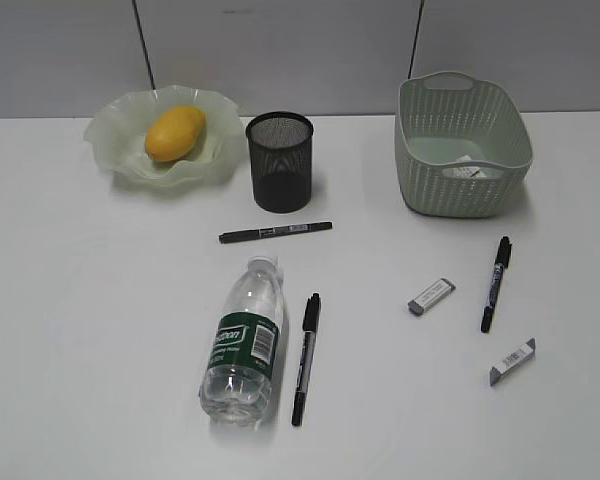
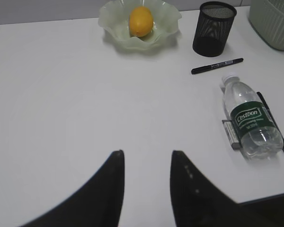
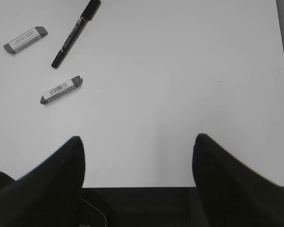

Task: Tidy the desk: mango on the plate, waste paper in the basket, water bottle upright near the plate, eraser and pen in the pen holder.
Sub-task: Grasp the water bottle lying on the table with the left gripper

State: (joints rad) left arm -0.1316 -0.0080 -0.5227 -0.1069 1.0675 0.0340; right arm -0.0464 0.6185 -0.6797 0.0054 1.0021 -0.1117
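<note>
Mango (image 1: 175,133) already sits in the plate (image 1: 113,148) at the far left of the bench (image 1: 100,320), while neither arm shows in the exterior view. From the left wrist camera, the left gripper (image 2: 146,158) hangs over bare bench with its two dark fingers parted and nothing between them; out beyond it the water bottle (image 2: 250,116) lies on its side, white cap pointing toward the pen holder (image 2: 213,28), with a pen (image 2: 272,123) close along its far side and a small grey eraser (image 2: 230,134) just against its near side. Another pen (image 2: 217,65) lies crosswise between the bottle's cap and the pen holder, touching neither. The right gripper (image 3: 137,144) is spread wider — its fingers stand well apart over empty bench near the front edge. Past it lie two more erasers, one with a barcode label (image 3: 61,89) and one plainer (image 3: 25,39), with a third pen (image 3: 76,33) between and beyond them. At the far right the basket (image 1: 462,145) stands upright, and something white (image 1: 470,168) shows at its bottom — waste paper, as far as I can tell, though the woven wall hides much of it. The pen holder stands upright between plate and basket, just beside the plate.
</note>
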